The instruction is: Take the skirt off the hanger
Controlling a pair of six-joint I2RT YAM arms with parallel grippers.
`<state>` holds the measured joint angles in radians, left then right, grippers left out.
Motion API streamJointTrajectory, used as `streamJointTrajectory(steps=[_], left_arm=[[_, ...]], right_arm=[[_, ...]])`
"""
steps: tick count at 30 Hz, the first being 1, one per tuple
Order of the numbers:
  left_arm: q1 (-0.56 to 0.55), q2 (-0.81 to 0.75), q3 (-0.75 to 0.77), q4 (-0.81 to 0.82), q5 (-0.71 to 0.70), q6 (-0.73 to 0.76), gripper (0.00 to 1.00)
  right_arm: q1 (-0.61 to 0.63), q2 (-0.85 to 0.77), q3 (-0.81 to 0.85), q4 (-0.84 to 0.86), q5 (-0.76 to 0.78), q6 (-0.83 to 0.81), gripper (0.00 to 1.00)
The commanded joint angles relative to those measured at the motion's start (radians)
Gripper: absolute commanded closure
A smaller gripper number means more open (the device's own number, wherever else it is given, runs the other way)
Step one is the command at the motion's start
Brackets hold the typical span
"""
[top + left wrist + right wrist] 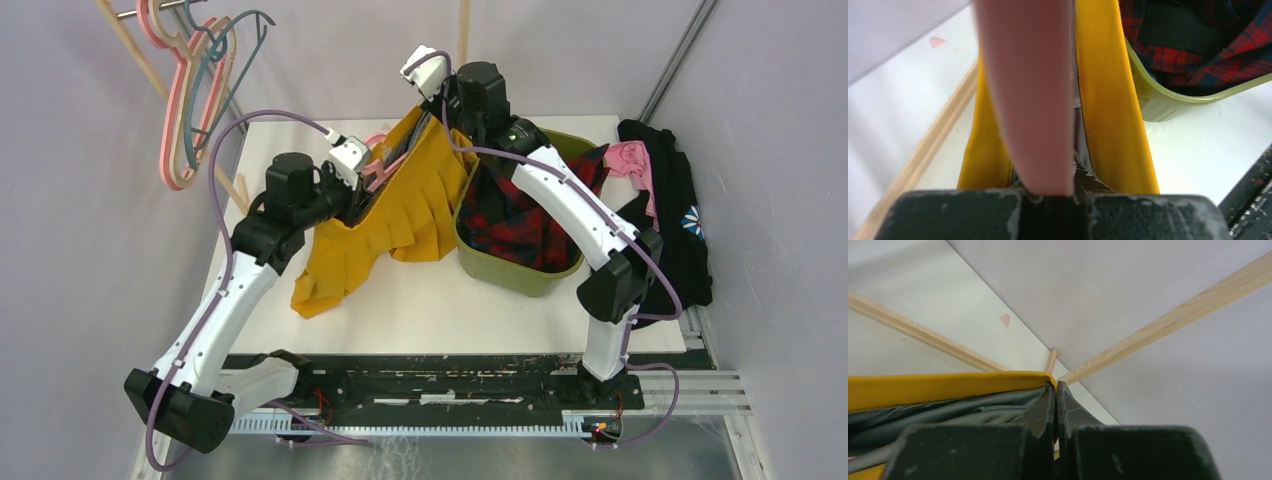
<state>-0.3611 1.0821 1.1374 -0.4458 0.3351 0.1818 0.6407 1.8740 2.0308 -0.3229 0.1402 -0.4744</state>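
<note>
The green bin (520, 283) held red-and-dark plaid cloth (515, 215). Just left of the bin the yellow skirt (400, 205) hung raised, its hem on the table (430, 310). The left claw (1048, 192) was clamped on the pink hanger (1030, 100), and the right claw (1055, 390) pinched the skirt's waistband. Black clothes (680, 220) lay right of the bin.

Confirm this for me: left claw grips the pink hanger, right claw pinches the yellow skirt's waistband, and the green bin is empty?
Not empty: the top view shows red plaid cloth in the green bin. The rest holds: left claw on the pink hanger, right claw on the waistband of the yellow skirt.
</note>
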Motion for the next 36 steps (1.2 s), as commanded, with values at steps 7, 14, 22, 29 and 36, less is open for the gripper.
streamJointTrajectory(steps=[7, 14, 22, 29, 36], left_arm=[[0.004, -0.023, 0.172, -0.256, -0.356, 0.235, 0.97], [0.004, 0.037, 0.184, -0.206, -0.294, 0.202, 0.97], [0.004, 0.309, 0.306, 0.021, -0.22, 0.185, 0.97], [-0.022, 0.472, 0.451, 0.089, -0.228, 0.168, 0.97], [-0.138, 0.526, 0.541, 0.114, -0.15, 0.122, 0.97]], right_arm=[[-0.148, 0.002, 0.015, 0.135, 0.075, 0.015, 0.99], [-0.169, -0.006, 0.033, 0.112, -0.004, 0.078, 0.99], [-0.073, -0.098, 0.01, 0.11, -0.227, 0.253, 0.99], [0.037, -0.186, -0.008, 0.132, -0.34, 0.368, 0.99], [0.076, -0.216, -0.069, 0.105, -0.323, 0.307, 0.99]])
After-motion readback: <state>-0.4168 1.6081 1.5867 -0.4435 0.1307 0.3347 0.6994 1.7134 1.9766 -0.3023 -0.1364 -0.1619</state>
